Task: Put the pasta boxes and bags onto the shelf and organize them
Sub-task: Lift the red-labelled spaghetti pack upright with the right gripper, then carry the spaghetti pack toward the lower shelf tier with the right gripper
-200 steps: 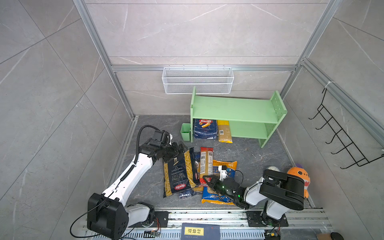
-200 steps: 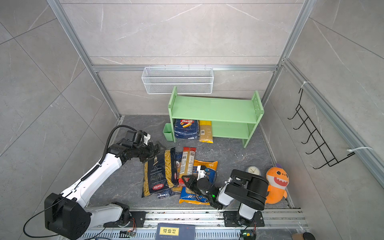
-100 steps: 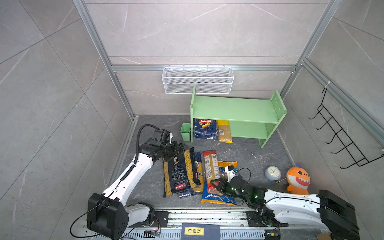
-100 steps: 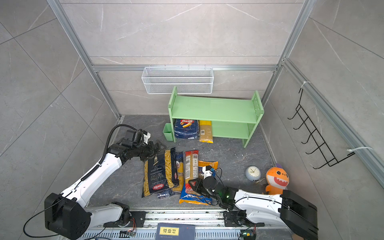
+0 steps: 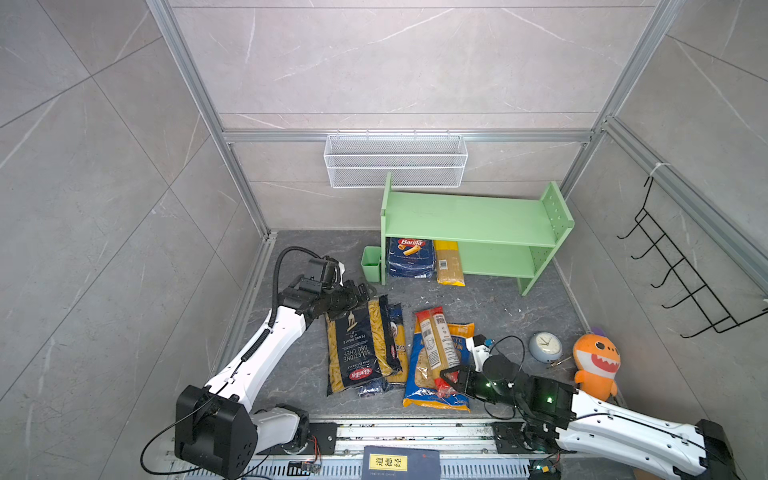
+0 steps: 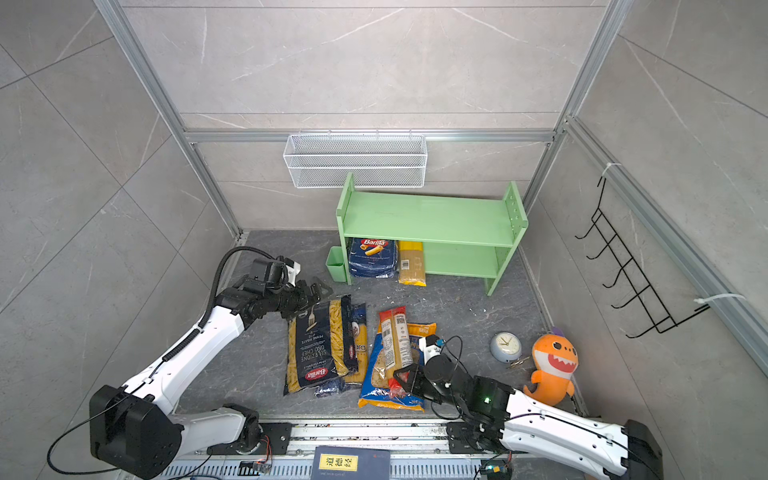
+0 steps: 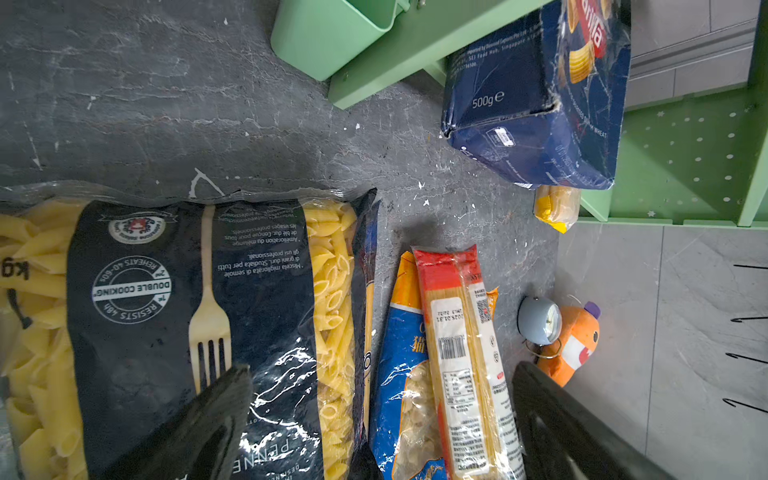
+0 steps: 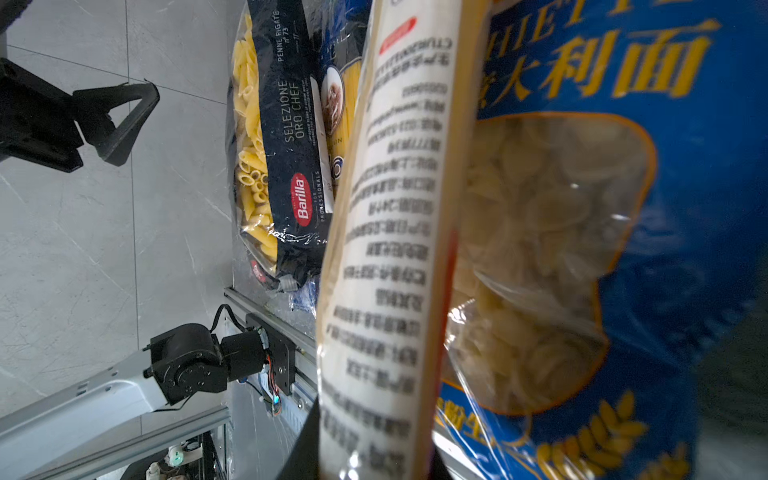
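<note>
Progress stands at roughly a third, by my reading: two of six packs are on the shelf. The flat dark blue Barilla carton lies at the left end of the lower tier. The slim yellow spaghetti pack lies just beside it. Both stick out past the front edge, and the upper tier is bare.

Four bags are left on the floor. The red-ended spaghetti pack lies on top of the blue-orange orecchiette bag. The right gripper is clamped tight on its red near end, so this looks like the pack in hand. The large black penne bag lies to the left, partly over the dark blue spaghetti pack. The left gripper hovers above the penne bag's far end, jaws spread fully wide, holding nothing.

All the bags are glossy, crinkled film with clear windows showing the pasta. The spaghetti packs are long and stiff; the two big bags look slack and lumpy. The carton is cardboard, scuffed and dented at one corner. The shelf is smooth matte green with peg-holed side panels, and the floor is dark and stone-like.

Further out, a small green cup stands against the shelf's left side. A round clock and an orange plush toy sit near the right arm. A white wire basket hangs on the wall.
</note>
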Available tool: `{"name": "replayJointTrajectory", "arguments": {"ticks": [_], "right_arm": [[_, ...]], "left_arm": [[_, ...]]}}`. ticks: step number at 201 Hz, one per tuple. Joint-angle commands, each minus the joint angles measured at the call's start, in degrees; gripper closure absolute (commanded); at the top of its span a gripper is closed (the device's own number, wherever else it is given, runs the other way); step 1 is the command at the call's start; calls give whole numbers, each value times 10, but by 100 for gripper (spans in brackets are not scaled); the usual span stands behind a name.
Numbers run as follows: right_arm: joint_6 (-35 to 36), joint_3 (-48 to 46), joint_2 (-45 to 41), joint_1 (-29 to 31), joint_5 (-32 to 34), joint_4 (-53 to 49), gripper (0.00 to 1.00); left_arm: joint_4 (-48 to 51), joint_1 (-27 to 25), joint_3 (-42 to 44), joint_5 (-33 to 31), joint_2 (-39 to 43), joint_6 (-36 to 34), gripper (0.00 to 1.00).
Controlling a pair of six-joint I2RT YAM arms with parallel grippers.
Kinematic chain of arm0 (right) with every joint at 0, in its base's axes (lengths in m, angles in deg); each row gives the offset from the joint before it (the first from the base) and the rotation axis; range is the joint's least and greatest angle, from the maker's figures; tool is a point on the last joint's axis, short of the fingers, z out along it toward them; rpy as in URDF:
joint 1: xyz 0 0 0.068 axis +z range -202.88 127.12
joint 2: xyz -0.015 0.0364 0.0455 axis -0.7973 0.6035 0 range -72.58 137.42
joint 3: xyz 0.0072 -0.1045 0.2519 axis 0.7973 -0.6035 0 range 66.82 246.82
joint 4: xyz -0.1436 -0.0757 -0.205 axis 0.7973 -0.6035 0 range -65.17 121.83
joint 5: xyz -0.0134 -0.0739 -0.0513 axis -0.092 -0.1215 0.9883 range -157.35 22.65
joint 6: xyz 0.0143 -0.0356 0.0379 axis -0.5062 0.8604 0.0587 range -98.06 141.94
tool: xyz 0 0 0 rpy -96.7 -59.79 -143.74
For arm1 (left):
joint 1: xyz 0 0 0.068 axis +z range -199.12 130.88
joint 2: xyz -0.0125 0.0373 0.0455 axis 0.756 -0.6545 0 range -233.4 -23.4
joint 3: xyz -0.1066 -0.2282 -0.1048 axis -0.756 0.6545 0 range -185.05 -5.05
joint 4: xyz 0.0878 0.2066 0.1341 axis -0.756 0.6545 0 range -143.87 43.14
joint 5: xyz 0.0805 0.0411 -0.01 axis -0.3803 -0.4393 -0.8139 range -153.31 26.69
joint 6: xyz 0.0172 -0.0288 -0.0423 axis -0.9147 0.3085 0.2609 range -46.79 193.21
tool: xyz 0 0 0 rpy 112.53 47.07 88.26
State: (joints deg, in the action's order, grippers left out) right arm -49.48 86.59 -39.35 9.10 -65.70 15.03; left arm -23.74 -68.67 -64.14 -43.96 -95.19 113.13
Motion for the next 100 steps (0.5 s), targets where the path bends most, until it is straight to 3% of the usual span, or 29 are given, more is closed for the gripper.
{"name": "replayJointTrajectory", "arguments": {"ticks": [1,46,100], "right_arm": [[47,64,-72,3,27,-47,89],[59,120,-180,3,69,-191,89],[75,177,-223,2,105,-282,89]], "left_arm": [[-15,2,-27,-16,-6,2,0],[-32,2,-29,-23,-15,13,0],[-43,2,-39,-27,-30,16,0]]}}
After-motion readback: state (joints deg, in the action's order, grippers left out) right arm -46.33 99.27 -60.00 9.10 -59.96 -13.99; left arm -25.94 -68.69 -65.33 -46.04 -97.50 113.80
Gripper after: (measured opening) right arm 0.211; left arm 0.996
